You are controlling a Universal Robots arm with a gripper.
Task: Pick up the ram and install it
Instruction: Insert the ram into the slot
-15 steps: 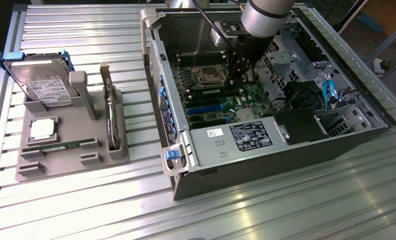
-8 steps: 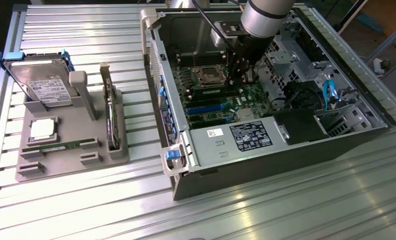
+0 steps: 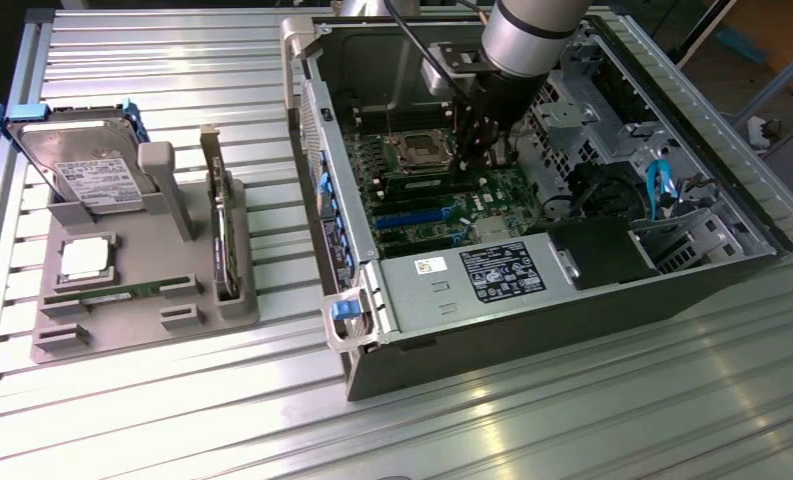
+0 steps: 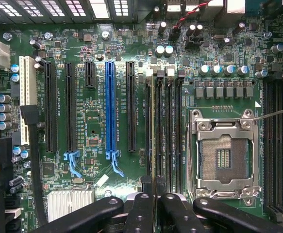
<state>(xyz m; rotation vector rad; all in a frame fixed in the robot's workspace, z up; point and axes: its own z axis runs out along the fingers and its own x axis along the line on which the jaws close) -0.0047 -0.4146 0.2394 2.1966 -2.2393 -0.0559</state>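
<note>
Gripper [image 4: 156, 206] nearly closed, pinching the ram [image 4: 155, 136] edge-on at the memory slots [image 4: 168, 131] beside the CPU socket [image 4: 224, 158], inside the case [image 3: 570, 335], upper centre of exterior view.

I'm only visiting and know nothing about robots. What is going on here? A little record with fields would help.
setting: open computer case on a slatted metal table
gripper: gripper inside the case, shut on the ram
ram position: edge-on along a memory slot, beside the processor socket
fully seated: cannot tell
grey tray: holds a hard drive, a silver processor and a second green stick
</note>
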